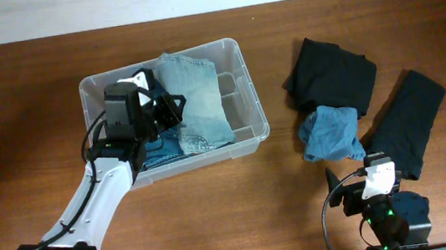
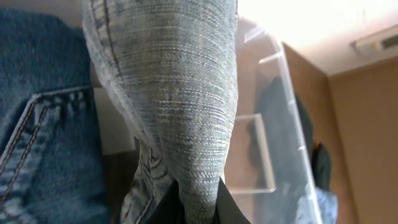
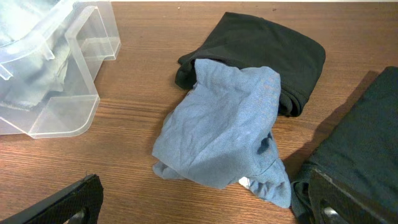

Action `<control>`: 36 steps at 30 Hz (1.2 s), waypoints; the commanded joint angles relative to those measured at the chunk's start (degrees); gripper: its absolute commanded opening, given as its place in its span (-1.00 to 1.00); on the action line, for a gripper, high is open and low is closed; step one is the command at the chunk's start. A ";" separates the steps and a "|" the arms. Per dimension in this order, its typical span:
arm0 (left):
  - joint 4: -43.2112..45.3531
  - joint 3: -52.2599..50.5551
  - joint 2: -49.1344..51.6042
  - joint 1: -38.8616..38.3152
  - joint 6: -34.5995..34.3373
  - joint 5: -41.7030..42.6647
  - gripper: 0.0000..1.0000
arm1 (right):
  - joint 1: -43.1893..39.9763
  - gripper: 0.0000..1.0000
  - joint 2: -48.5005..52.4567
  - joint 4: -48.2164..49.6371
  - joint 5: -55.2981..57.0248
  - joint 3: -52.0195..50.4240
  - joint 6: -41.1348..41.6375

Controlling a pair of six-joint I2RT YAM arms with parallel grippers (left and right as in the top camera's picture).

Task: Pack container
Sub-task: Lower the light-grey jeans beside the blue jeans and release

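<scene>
The container [image 1: 252,96], a clear rectangular plastic bin with a rounded rim and smooth, glossy walls, sits on the brown wood-grain table [image 1: 34,96] left of centre, its moulded corner recesses showing as boxy steps in the right wrist view. Inside it lies a folded pair of light-wash jeans [image 1: 196,98], faded, with a coarse twill weave, partly over darker blue jeans [image 1: 163,153] whose stitched pocket seam shows in the left wrist view. The left gripper [image 1: 166,108] reaches into the bin, and its dark fingers [image 2: 231,210] are pinched closed on a thick fold of the light denim. To the right of the bin, apart from it, a soft crumpled blue cloth [image 3: 217,134] rests against a folded black garment [image 3: 273,53], matte and smooth; a second black garment [image 1: 410,125] lies long and narrow just beside them. The right gripper [image 3: 202,186] hangs near the blue cloth with its jaws spread wide, holding nothing.
</scene>
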 commanded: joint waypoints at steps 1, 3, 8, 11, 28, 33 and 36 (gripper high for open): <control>-1.09 0.44 -0.31 0.33 4.09 1.92 -0.97 | -0.37 0.97 -0.28 -0.07 -0.33 -0.39 -0.33; -1.09 0.44 -0.31 0.02 4.07 1.90 -0.97 | -0.37 0.97 -0.28 -0.07 -0.33 -0.39 -0.33; 2.40 0.44 -0.31 -2.49 1.79 2.54 -0.97 | -0.37 0.97 -0.28 -0.07 -0.33 -0.39 -0.33; 5.75 0.44 -0.31 -3.93 0.13 3.37 -0.97 | -0.37 0.97 -0.28 -0.07 -0.33 -0.39 -0.33; 11.04 0.44 10.40 -7.78 -5.46 2.89 -0.98 | -0.37 0.97 -0.28 -0.07 -0.33 -0.39 -0.33; 12.50 0.44 12.46 -7.69 -4.57 4.22 -0.98 | -0.37 0.97 -0.28 -0.07 -0.33 -0.39 -0.33; 10.78 0.44 11.65 -6.56 -4.57 4.39 -0.98 | -0.37 0.97 -0.28 -0.07 -0.33 -0.39 -0.33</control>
